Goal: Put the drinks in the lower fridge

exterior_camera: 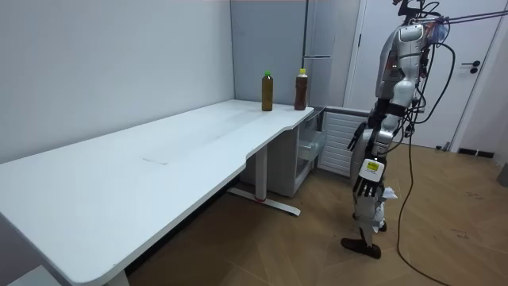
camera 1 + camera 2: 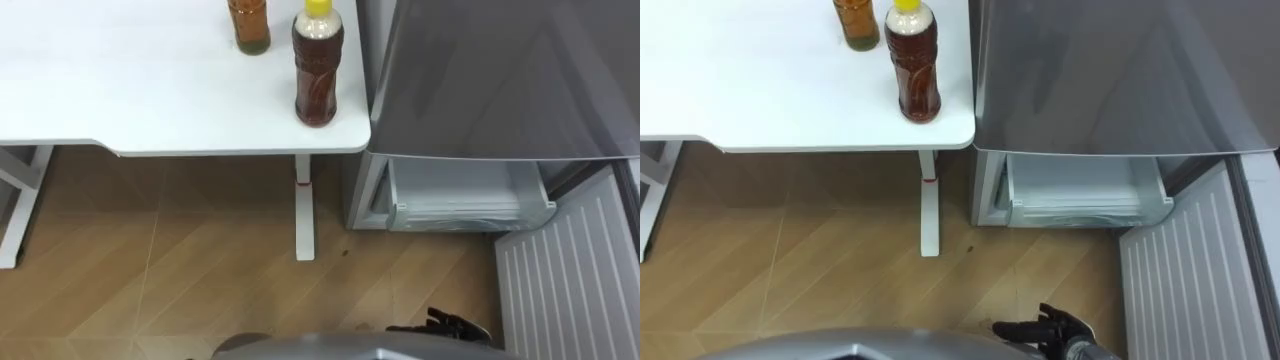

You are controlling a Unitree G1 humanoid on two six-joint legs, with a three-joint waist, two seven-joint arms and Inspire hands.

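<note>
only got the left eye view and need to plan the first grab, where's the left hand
observer: in the room view the left hand hangs by the robot's thigh, fingers relaxed, holding nothing
operator: and the one cut off at the top, what cap colour
observer: green; that green-capped bottle stands upright beside the yellow-capped bottle
operator: how close does the robot stand
observer: it stands upright on the wood floor, apart from the table, near the open lower fridge door
</note>
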